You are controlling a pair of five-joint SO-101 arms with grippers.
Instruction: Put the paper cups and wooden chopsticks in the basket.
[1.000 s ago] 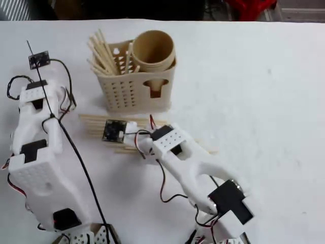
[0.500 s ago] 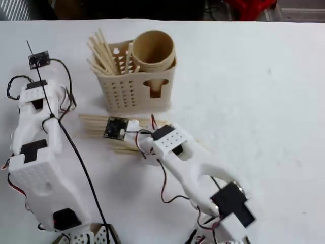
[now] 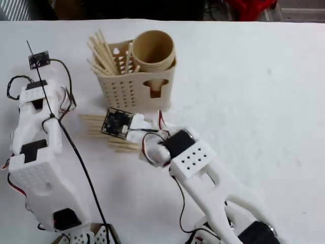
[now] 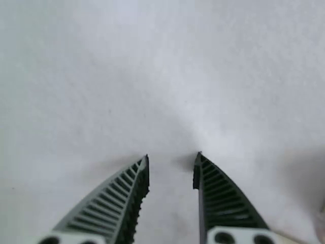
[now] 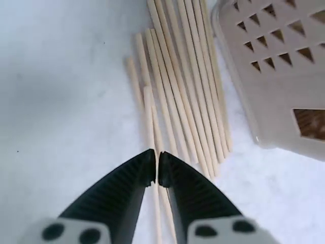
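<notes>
In the high view, the right arm [image 3: 195, 161] is a little further right than a second ago, its wrist turned over the loose chopsticks [image 3: 94, 122] lying in front of the basket [image 3: 133, 90]. The one basket is holding a stack of paper cups [image 3: 154, 50], at least two rims showing, in its right compartment, and a bundle of standing chopsticks [image 3: 105, 55] in its left.

In the left wrist view, the left gripper [image 4: 171, 161] is hanging released over the bare table [image 4: 162, 66].

In the right wrist view, the right gripper [image 5: 156, 163] is holding its jaws drawn nearly together above about ten loose chopsticks. I cannot tell whether it is pinching one.
</notes>
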